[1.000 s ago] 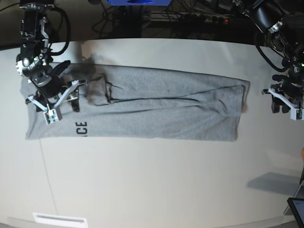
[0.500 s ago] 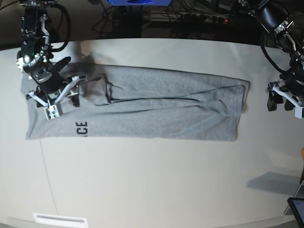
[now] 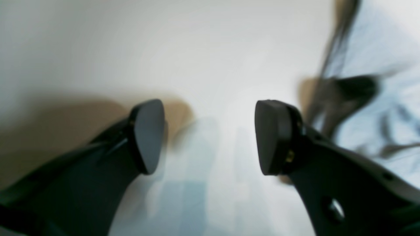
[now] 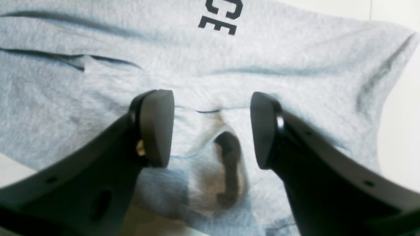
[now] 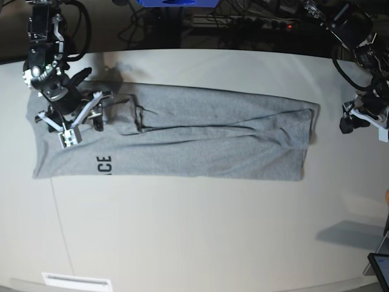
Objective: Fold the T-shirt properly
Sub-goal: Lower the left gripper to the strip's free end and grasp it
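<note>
The grey T-shirt (image 5: 206, 140) lies on the white table (image 5: 194, 231) folded into a long band running left to right, with black letters "CE" (image 5: 104, 165) near its front left. My right gripper (image 5: 82, 128) hovers over the shirt's left end. In the right wrist view that gripper (image 4: 211, 127) is open above a rumpled fold of the T-shirt (image 4: 295, 65), with nothing between its fingers. My left gripper (image 5: 363, 123) is off the shirt's right end, over bare table. In the blurred left wrist view it (image 3: 210, 137) stands open and empty, the T-shirt (image 3: 387, 108) at right.
The table's far edge runs along the top, with cables and a blue object (image 5: 176, 3) behind it. A dark screen corner (image 5: 380, 267) sits at the front right edge. A white label (image 5: 76, 281) lies at the front left.
My left gripper has opened wider and moved slightly toward the back left, a little nearer the shirt's right edge. My right gripper has shifted slightly toward the back over the shirt's left end.
</note>
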Motion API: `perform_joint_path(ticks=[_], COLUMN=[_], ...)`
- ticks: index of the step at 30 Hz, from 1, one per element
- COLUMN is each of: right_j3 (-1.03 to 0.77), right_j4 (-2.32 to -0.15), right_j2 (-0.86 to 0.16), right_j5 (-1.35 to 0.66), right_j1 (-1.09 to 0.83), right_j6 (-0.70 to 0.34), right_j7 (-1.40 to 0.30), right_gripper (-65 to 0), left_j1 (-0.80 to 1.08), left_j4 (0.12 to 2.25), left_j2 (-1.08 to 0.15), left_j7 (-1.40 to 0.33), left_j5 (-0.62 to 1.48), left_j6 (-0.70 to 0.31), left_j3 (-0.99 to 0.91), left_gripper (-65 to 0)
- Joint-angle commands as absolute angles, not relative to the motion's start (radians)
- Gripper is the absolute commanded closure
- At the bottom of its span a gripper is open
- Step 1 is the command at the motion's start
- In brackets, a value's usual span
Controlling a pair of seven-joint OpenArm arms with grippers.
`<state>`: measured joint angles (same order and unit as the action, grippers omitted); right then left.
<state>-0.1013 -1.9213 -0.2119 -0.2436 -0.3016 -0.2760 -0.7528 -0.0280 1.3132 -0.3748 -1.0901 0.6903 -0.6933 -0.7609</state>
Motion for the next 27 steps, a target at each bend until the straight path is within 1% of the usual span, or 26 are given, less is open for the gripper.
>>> perform_joint_path(ticks=[1,4,6,8,12,17,27], right_j3=[-0.105,-0.105,-0.105,-0.105,-0.105,-0.105,-0.105], right_j4=[-1.939,-1.937,-1.937,-1.937,-1.937,-1.937,-1.937], right_j2=[-0.220,-0.220,-0.220,-0.220,-0.220,-0.220,-0.220], right_j5=[-0.249,-0.249,-0.249,-0.249,-0.249,-0.249,-0.249], right_j1=[-0.294,-0.294,-0.294,-0.295,-0.295,-0.298,-0.306], right_j6=[-0.275,-0.275,-0.275,-0.275,-0.275,-0.275,-0.275], right_j7=[-0.731,-0.733,-0.733,-0.733,-0.734,-0.734,-0.734], right_gripper=[-35.3,-35.3,-35.3,-35.3,-35.3,-35.3,-35.3], left_j1=[-0.033,-0.031,-0.042,-0.071,-0.127,-0.183,-0.200], left_j4=[1.323,1.317,1.303,1.282,1.219,1.144,1.075], left_j2=[-0.407,-0.421,-0.440,-0.455,-0.476,-0.470,-0.453], left_j7=[-1.070,-1.084,-1.136,-1.167,-1.165,-1.165,-1.164], left_j5=[0.736,0.855,0.920,0.966,0.960,0.960,0.958], left_j6=[-0.698,-0.698,-0.698,-0.698,-0.698,-0.698,-0.698], left_j3=[-0.765,-0.765,-0.763,-0.723,-0.618,-0.530,-0.498], left_gripper=[-42.8,-43.2,-43.3,-43.3,-43.0,-42.8,-42.8])
